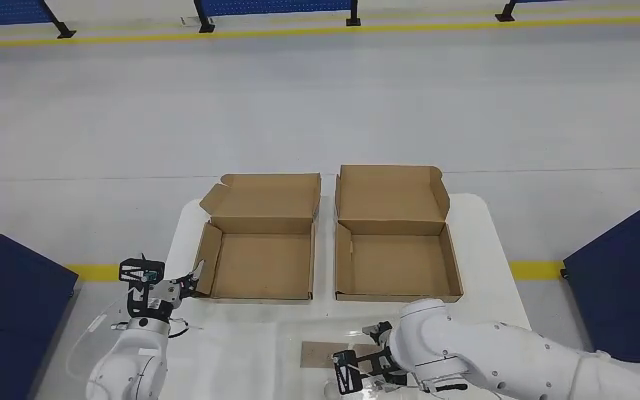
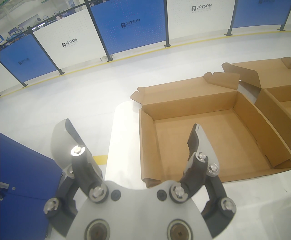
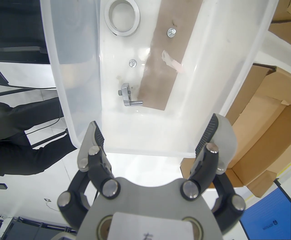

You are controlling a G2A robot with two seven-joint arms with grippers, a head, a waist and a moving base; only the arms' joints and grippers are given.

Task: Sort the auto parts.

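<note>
Left gripper [image 2: 131,127]: hanging at the bench's [image 1: 250,325] left edge, just beside the left box [image 1: 262,265] — jaws spread wide, holding nothing.
Right gripper [image 3: 154,120]: hanging over one end of the bin [image 3: 75,68], jaws wide, gripping nothing.
Parts: lying apart on the bin's floor — ring [image 3: 122,17], bolt [image 3: 171,32], screw [image 3: 132,63], bracket [image 3: 128,97].
Boxes: left box and right box [image 1: 395,262] sitting side by side on the bench, lids open.

1. White table [image 1: 485,260], round-cornered, standing on pale floor.
2. Yellow floor line [image 1: 300,31], running well beyond the table's far edge.
3. Blue-and-white partition panels [image 2: 129,25], lining that line, far from the table.
</note>
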